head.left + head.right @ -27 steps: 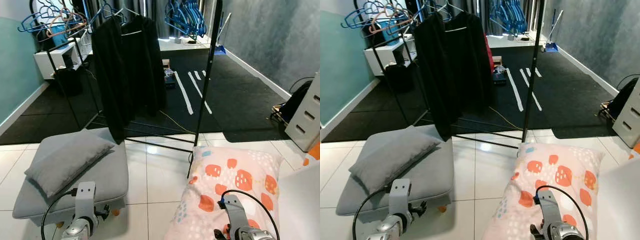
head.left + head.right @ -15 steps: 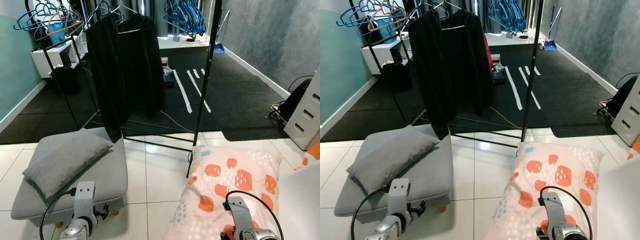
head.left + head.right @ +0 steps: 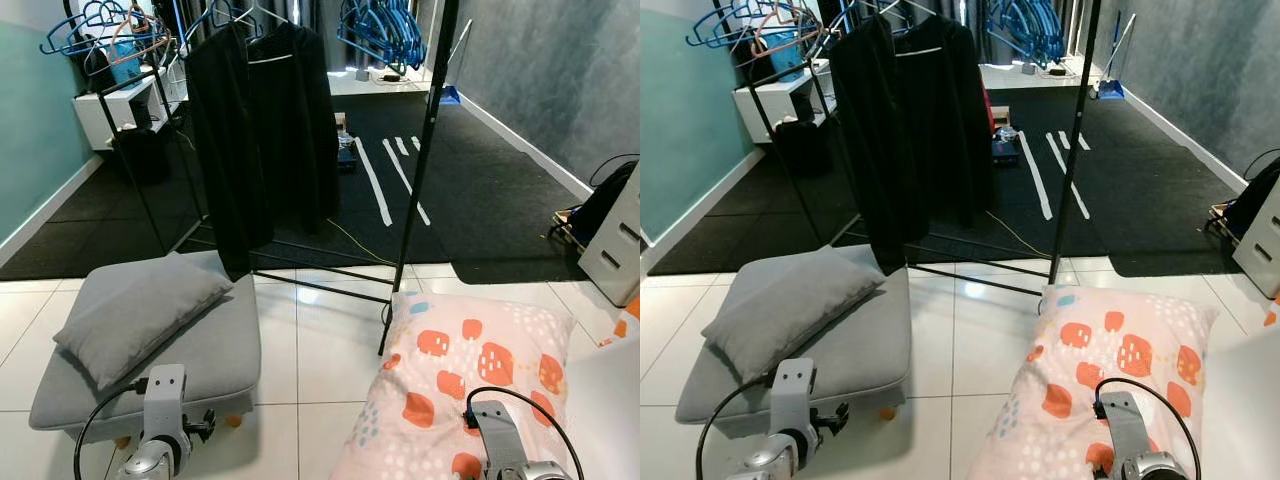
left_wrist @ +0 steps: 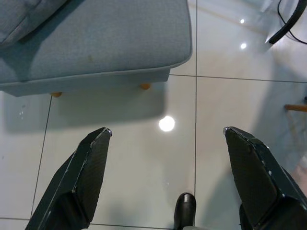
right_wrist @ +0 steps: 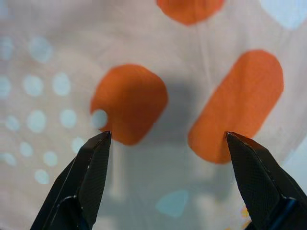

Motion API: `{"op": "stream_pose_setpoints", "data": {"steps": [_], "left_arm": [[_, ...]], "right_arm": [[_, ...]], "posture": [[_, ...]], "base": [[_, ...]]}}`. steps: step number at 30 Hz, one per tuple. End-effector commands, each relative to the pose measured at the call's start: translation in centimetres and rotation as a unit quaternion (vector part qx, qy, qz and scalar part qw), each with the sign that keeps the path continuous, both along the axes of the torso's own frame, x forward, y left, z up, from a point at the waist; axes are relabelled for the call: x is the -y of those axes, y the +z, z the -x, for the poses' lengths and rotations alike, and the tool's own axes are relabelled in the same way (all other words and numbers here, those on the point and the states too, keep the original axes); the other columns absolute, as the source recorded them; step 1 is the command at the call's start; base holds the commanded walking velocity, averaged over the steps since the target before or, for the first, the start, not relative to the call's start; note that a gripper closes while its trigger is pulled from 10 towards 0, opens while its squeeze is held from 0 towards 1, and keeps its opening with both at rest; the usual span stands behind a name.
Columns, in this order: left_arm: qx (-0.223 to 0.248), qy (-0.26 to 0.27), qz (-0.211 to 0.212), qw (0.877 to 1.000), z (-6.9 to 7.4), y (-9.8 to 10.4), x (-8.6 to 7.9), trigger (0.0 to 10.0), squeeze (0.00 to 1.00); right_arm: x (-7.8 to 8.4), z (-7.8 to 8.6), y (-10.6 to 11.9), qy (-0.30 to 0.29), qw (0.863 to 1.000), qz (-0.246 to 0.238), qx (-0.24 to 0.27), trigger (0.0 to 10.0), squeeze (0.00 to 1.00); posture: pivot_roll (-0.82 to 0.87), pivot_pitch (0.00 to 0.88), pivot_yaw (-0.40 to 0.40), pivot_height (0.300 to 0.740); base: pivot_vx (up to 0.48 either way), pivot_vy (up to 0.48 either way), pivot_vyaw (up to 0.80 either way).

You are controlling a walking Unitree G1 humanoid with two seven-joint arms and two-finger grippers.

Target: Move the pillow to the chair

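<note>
A: The pale pink pillow printed with orange blobs and light blue dots (image 3: 470, 370) lies flat on a raised support above the white glossy floor tiles (image 3: 310, 350), just right of the low grey upholstered chair cushion on short wooden feet (image 3: 215, 350). Its far left corner sits higher than the foot of the black metal clothes rack (image 3: 415, 180).

B: And what sits on the grey seat itself?

A: A smaller plain grey pillow (image 3: 135, 315), resting on its left part. Behind the seat, black garments (image 3: 260, 130) hang from the rack, with blue plastic hangers (image 3: 85, 25) further back.

B: The grippers?

A: The right gripper (image 5: 165, 184) hangs just above the patterned pillow, right of the seat, its two black fingers (image 5: 88, 177) spread wide with nothing between them. Orange patches show in the gap.

B: The left one?

A: The left gripper (image 4: 165, 182) hovers over bare tile just in front of the seat's near edge, fingers equally wide apart, holding nothing.
</note>
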State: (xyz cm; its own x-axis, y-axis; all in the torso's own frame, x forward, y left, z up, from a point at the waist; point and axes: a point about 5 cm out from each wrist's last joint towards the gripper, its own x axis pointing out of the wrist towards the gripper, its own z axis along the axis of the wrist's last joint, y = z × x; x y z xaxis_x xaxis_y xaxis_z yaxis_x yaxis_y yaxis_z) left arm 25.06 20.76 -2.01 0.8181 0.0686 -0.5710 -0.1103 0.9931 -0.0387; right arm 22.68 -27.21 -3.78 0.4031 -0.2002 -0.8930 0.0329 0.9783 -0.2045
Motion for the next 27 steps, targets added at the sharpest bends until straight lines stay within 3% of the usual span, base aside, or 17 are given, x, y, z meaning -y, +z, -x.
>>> {"op": "stream_pose_setpoints", "data": {"steps": [1, 12, 14, 27], "left_arm": [[-0.005, 0.003, -0.002, 1.0, 0.2, 0.0, -0.4, 10.0, 0.0], [-0.023, 0.009, 0.003, 1.0, 0.6, -0.4, -0.4, 10.0, 0.0], [-0.027, 0.011, 0.004, 1.0, 0.8, -0.6, -0.5, 10.0, 0.0], [-0.031, 0.012, 0.0, 0.999, 0.9, -0.8, -0.3, 10.0, 0.0]], "right_arm": [[-0.6, -0.5, 0.1, 0.004, 1.0, -0.013, 0.013, 10.0, 0.0], [-1.3, -1.7, 0.6, 0.016, 0.998, -0.033, 0.047, 10.0, 0.0], [-2.0, -2.8, 1.2, 0.027, 0.994, -0.052, 0.088, 10.0, 0.0], [-2.7, -4.5, 2.4, 0.037, 0.986, -0.08, 0.139, 10.0, 0.0]], "posture": [[-0.12, 0.081, -0.011, 0.712], [-0.12, 0.078, -0.015, 0.712], [-0.13, 0.065, -0.019, 0.712], [-0.13, 0.051, -0.025, 0.712]], "base": [[0.0, 0.0, 0.0], [-0.366, 0.0, 0.0], [0.0, 0.0, 0.0], [0.0, 0.0, 0.0]]}}
